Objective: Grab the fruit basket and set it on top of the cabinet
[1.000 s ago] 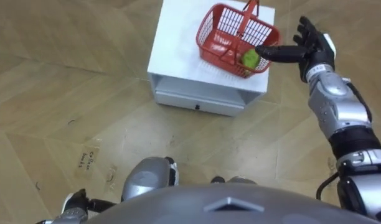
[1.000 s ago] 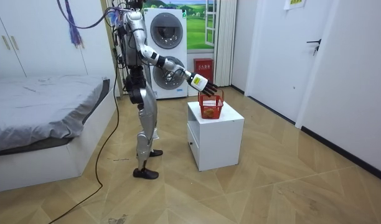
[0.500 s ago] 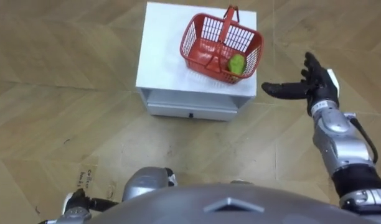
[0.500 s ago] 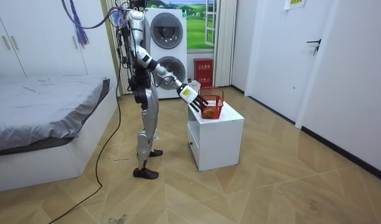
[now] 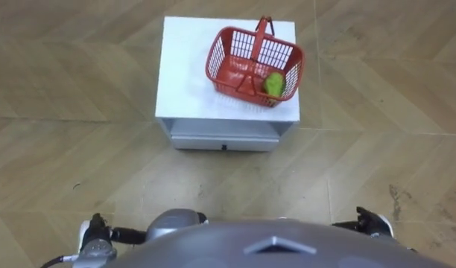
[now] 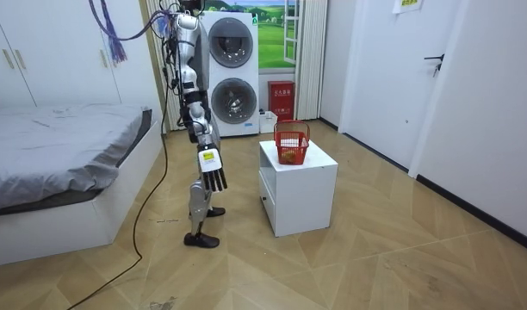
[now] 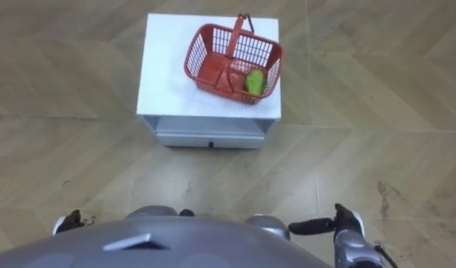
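Both hands hang low at the robot's sides, well apart from the task's thing; the right hand point(image 6: 213, 170) is empty, its fingers straight and relaxed; the left hand point(image 5: 94, 234) sits at the lower left, and it is open and empty; the fruit basket point(image 5: 254, 63) stands on the white cabinet point(image 5: 183, 67), towards its right side, handle point(image 5: 262, 33) upright, a green fruit point(image 5: 274, 83) in its near right corner; the reach probably wants the right hand raised above the rim, curled under the handle's middle, then lifted straight up, since the off-centre fruit may tip it.
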Motion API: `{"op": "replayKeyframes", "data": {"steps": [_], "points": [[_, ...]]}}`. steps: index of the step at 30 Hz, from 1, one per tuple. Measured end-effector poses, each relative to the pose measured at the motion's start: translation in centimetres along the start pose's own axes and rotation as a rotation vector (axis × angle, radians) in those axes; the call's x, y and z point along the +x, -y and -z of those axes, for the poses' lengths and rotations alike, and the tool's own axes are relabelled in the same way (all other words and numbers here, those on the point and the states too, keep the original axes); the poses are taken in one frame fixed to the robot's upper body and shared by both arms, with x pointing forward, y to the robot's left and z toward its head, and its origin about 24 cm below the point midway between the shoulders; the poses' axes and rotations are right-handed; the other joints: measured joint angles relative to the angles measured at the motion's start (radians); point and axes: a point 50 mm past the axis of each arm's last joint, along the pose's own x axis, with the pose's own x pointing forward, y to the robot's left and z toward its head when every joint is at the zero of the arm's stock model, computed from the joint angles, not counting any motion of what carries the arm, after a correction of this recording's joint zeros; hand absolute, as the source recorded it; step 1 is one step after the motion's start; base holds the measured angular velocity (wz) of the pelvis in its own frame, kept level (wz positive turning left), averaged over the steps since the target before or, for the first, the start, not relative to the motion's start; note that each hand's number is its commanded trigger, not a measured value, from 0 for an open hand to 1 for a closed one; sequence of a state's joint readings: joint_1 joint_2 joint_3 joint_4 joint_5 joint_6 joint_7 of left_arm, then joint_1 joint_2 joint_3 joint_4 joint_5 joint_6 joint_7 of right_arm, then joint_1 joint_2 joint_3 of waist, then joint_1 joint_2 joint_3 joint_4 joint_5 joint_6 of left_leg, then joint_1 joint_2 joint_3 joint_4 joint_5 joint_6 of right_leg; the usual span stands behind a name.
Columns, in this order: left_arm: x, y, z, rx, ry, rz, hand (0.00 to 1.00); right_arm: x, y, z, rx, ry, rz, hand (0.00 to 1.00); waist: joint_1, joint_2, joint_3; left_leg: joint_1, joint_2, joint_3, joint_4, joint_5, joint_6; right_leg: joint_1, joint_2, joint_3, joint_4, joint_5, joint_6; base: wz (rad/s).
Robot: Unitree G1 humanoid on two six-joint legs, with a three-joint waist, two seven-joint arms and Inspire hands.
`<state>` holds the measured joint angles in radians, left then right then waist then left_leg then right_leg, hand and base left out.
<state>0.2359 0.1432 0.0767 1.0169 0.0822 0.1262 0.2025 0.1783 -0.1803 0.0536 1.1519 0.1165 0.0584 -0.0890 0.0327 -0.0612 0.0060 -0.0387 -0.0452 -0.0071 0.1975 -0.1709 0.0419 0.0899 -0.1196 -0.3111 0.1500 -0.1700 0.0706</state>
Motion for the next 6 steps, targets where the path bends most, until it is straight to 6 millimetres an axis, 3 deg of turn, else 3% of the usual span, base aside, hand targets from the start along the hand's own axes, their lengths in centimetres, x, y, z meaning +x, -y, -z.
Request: {"op": "replayKeyframes", "data": {"steps": [6], "points": [[-0.2,0.8,1.0,0.044,-0.056,0.033,0.00,-0.1,-0.1,2.5,-0.110,-0.132,-0.041,0.00,-0.002,0.009,0.0016,0.031,0.000,-0.008,-0.001,-0.001,-0.002,0.023,0.000,-0.006,0.001,-0.002,0.003,0.03]]}}
